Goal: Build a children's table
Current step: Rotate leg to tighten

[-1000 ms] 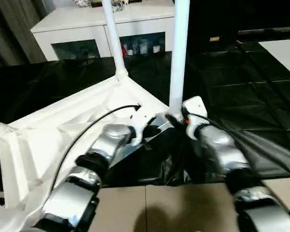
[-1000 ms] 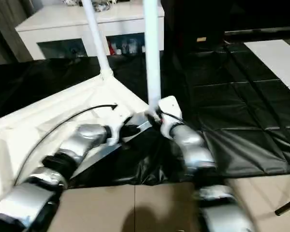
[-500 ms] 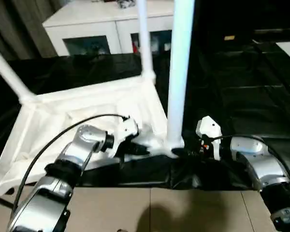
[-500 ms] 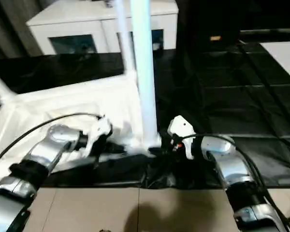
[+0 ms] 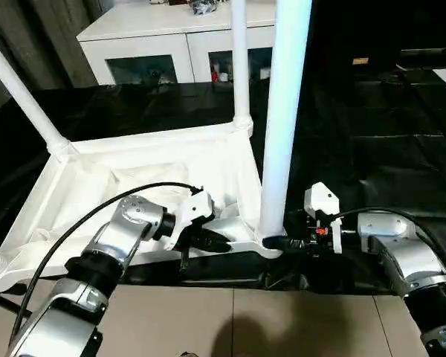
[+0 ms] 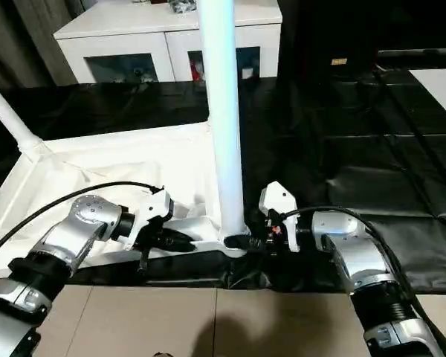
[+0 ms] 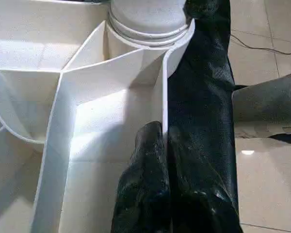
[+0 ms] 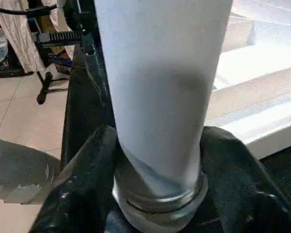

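My right gripper (image 8: 157, 194) clasps the near leg (image 5: 282, 126) at its base. My left gripper (image 7: 157, 160), closed, pinches the tabletop (image 5: 134, 171) rim beside that leg.

At the top of the frame we see a white cabinet (image 5: 180, 31) with dark glass doors (image 5: 141, 71), small items faintly visible behind the glass. To its left, in the upper left corner, hang grey curtains (image 5: 41, 37). A crinkled black sheet (image 5: 386, 141) covers the middle of the scene. Along the bottom edge we see beige floor tiles (image 5: 230, 327) with thin grout lines. The upper right stays dark.
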Robot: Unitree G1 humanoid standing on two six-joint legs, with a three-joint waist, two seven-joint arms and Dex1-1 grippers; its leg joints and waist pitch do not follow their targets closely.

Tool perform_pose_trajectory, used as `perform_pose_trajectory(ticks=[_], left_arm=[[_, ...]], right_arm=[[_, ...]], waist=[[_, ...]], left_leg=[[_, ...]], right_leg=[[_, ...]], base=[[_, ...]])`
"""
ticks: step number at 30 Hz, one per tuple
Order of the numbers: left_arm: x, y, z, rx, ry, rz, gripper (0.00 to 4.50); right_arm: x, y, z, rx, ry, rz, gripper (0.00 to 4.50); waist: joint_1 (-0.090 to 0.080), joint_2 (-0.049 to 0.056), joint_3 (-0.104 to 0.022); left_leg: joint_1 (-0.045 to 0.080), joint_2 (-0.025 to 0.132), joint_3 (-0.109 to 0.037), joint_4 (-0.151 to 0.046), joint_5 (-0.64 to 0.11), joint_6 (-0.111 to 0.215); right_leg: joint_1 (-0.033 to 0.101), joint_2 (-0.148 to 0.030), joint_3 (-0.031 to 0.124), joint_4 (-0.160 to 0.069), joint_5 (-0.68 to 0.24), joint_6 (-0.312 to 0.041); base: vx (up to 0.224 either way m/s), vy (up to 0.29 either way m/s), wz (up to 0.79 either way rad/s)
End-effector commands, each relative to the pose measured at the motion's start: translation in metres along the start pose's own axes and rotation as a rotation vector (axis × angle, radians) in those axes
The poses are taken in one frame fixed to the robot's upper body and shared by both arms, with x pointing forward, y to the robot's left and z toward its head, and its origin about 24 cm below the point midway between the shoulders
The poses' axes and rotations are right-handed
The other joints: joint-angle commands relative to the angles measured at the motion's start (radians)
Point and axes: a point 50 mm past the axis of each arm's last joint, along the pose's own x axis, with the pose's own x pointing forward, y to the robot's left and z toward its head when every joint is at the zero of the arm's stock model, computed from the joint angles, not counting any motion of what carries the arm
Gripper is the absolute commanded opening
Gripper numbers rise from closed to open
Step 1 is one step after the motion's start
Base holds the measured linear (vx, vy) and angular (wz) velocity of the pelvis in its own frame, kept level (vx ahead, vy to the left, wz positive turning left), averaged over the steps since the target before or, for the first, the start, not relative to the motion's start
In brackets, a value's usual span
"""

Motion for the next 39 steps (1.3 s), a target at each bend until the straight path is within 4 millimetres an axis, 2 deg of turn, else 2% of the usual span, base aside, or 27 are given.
perform_pose_trajectory(ticks=[1,10,14,16,17,18,19,20,22,23,26,27,34,35,38,39], left_arm=[[0.005,-0.003,0.0,0.004,0.015,-0.028,0.0],[0.005,-0.002,-0.002,0.006,0.018,0.003,0.0],[0.009,0.007,0.002,-0.006,0.009,0.106,0.0],[0.012,0.016,0.006,-0.031,0.003,0.198,0.0],[0.013,0.017,0.007,-0.035,0.0,0.216,0.0],[0.018,0.023,0.012,-0.057,-0.022,0.277,0.0],[0.021,0.024,0.014,-0.062,-0.028,0.291,0.0],[0.021,0.024,0.014,-0.062,-0.028,0.291,0.0],[0.029,0.031,0.022,-0.084,-0.048,0.37,0.0],[0.033,0.034,0.026,-0.101,-0.059,0.413,0.0],[0.041,0.04,0.033,-0.137,-0.078,0.505,0.0],[0.043,0.041,0.035,-0.141,-0.082,0.532,0.0],[0.055,0.048,0.048,-0.119,-0.091,0.646,0.0],[0.056,0.048,0.05,-0.115,-0.093,0.647,0.0],[0.056,0.048,0.05,-0.104,-0.092,0.63,0.0],[0.056,0.047,0.05,-0.096,-0.09,0.618,0.0]], right_arm=[[0.009,0.007,0.001,-0.017,0.024,0.068,2.26],[0.016,0.008,-0.003,-0.025,0.038,0.056,2.06],[0.029,-0.001,0.0,0.031,-0.032,-0.106,2.03],[0.036,-0.008,0.0,0.091,-0.073,-0.227,2.02],[0.038,-0.009,0.0,0.102,-0.081,-0.245,2.0],[0.047,-0.009,0.001,0.155,-0.114,-0.308,2.0],[0.05,-0.009,0.001,0.17,-0.122,-0.321,2.0],[0.05,-0.009,0.001,0.17,-0.122,-0.321,1.99],[0.062,-0.008,0.001,0.194,-0.122,-0.397,1.99],[0.068,-0.009,0.002,0.202,-0.116,-0.444,1.99],[0.079,-0.015,0.0,0.234,-0.089,-0.597,1.98],[0.081,-0.017,0.0,0.247,-0.079,-0.645,1.98],[0.083,-0.033,0.004,0.216,-0.023,-0.88,1.96],[0.084,-0.036,0.004,0.246,-0.038,-0.908,1.96],[0.086,-0.034,0.008,0.235,-0.084,-0.866,1.96],[0.086,-0.032,0.011,0.205,-0.102,-0.845,1.96]], waist=[[-0.002,-0.021,-0.066],[-0.004,-0.024,-0.063],[-0.011,-0.022,-0.059],[-0.02,-0.023,-0.055],[-0.027,-0.021,-0.053],[-0.031,-0.024,-0.053],[-0.035,-0.021,-0.052],[-0.036,-0.022,-0.052],[-0.042,-0.014,-0.051],[-0.045,-0.02,-0.051],[-0.054,-0.02,-0.049],[-0.061,-0.02,-0.049],[-0.07,-0.02,-0.05],[-0.072,-0.015,-0.052],[-0.071,-0.014,-0.056],[-0.069,-0.012,-0.059]], left_leg=[[0.026,0.047,-0.022,-0.075,-0.258,0.097],[0.027,0.048,-0.023,-0.079,-0.291,0.08],[0.027,0.046,-0.024,-0.083,-0.318,0.061],[0.03,0.042,-0.025,-0.087,-0.371,0.035],[0.033,0.041,-0.027,-0.09,-0.403,0.018],[0.032,0.04,-0.029,-0.09,-0.414,0.011],[0.034,0.039,-0.031,-0.091,-0.431,0.002],[0.035,0.039,-0.032,-0.092,-0.442,-0.002],[0.031,0.038,-0.034,-0.094,-0.458,-0.006],[0.033,0.036,-0.033,-0.093,-0.463,-0.013],[0.036,0.031,-0.033,-0.092,-0.482,-0.015],[0.032,0.031,-0.037,-0.092,-0.482,-0.007],[0.034,0.028,-0.037,-0.09,-0.489,0.003],[0.028,0.029,-0.037,-0.091,-0.479,0.01],[0.024,0.032,-0.036,-0.091,-0.452,0.023],[0.023,0.033,-0.035,-0.09,-0.431,0.031]], right_leg=[[0.039,-0.024,0.02,-0.052,-0.17,-0.249],[0.037,-0.024,0.021,-0.057,-0.227,-0.235],[0.033,-0.023,0.021,-0.061,-0.262,-0.227],[0.03,-0.023,0.02,-0.067,-0.338,-0.206],[0.027,-0.023,0.02,-0.072,-0.374,-0.198],[0.029,-0.024,0.018,-0.073,-0.39,-0.191],[0.025,-0.024,0.019,-0.076,-0.414,-0.182],[0.025,-0.024,0.018,-0.078,-0.424,-0.178],[0.025,-0.023,0.018,-0.079,-0.417,-0.167],[0.022,-0.022,0.018,-0.081,-0.414,-0.166],[0.019,-0.024,0.016,-0.088,-0.449,-0.162],[0.021,-0.025,0.014,-0.091,-0.473,-0.149],[0.016,-0.023,0.012,-0.097,-0.47,-0.14],[0.02,-0.023,0.012,-0.094,-0.438,-0.145],[0.026,-0.023,0.013,-0.088,-0.362,-0.165],[0.029,-0.023,0.013,-0.082,-0.311,-0.179]], base=[[0.0,0.0,0.0],[0.0,0.0,0.0],[0.0,0.0,0.0],[0.0,0.0,0.0],[0.0,0.0,0.0],[0.0,0.0,0.0],[0.0,0.0,0.0],[0.0,0.0,0.0],[0.0,0.0,0.0],[0.0,0.0,0.0],[0.0,0.0,0.0],[0.0,0.0,0.0],[0.0,0.0,0.0],[0.0,0.0,0.0],[0.0,0.0,0.0],[0.0,0.0,0.0]])
